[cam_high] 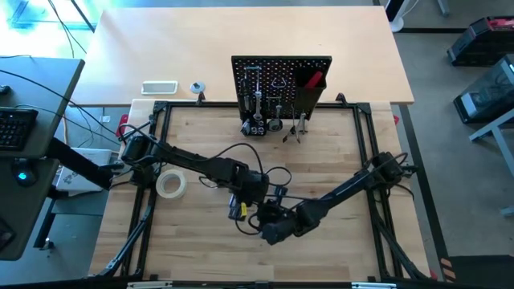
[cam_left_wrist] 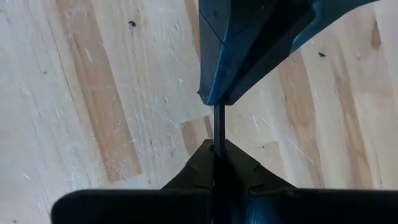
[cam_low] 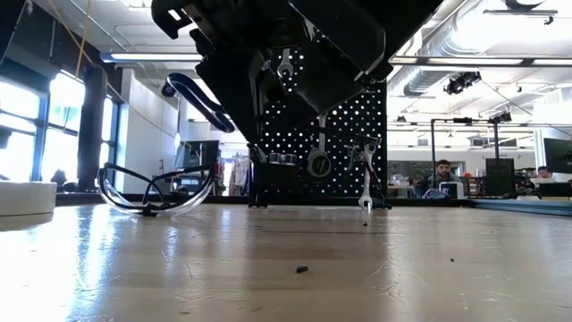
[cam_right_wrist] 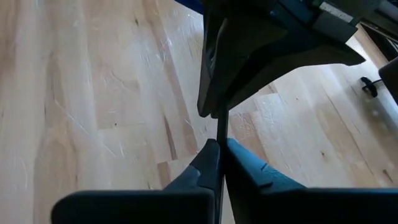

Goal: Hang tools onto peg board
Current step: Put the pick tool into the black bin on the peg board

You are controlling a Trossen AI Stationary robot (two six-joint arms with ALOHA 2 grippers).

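Over the table's middle my left gripper (cam_left_wrist: 214, 146) and my right gripper (cam_right_wrist: 219, 144) meet tip to tip, both shut on one thin dark shaft (cam_left_wrist: 215, 124). It looks like the hex key's. A curved cable loop of the arm shows beside them in the low view, well above the table. The black peg board (cam_high: 281, 80) stands upright at the far edge. Silver wrenches (cam_low: 366, 179) and other tools hang on its face. The clear glasses (cam_low: 156, 192) lie on the table. The pale tape roll (cam_high: 171, 185) lies flat to the left. My left gripper pinches the thin shaft (cam_left_wrist: 215, 138) between its two fingertips, slanting steeply down from above. The shaft runs on past the tips, along the fingers, into my right gripper (cam_left_wrist: 249, 50). It is clear of the table. My right gripper pinches the same shaft (cam_right_wrist: 221, 132) between its two fingertips, slanting down from the table's right. The shaft runs straight on from the tips into my left gripper (cam_right_wrist: 261, 50). It is lifted clear of the wood.
A black frame rail (cam_high: 152, 160) runs round the work area. A white tray (cam_high: 159, 87) and a small round thing (cam_high: 197, 87) lie on the far table, left of the peg board. Bare wood lies toward the near edge and at the right.
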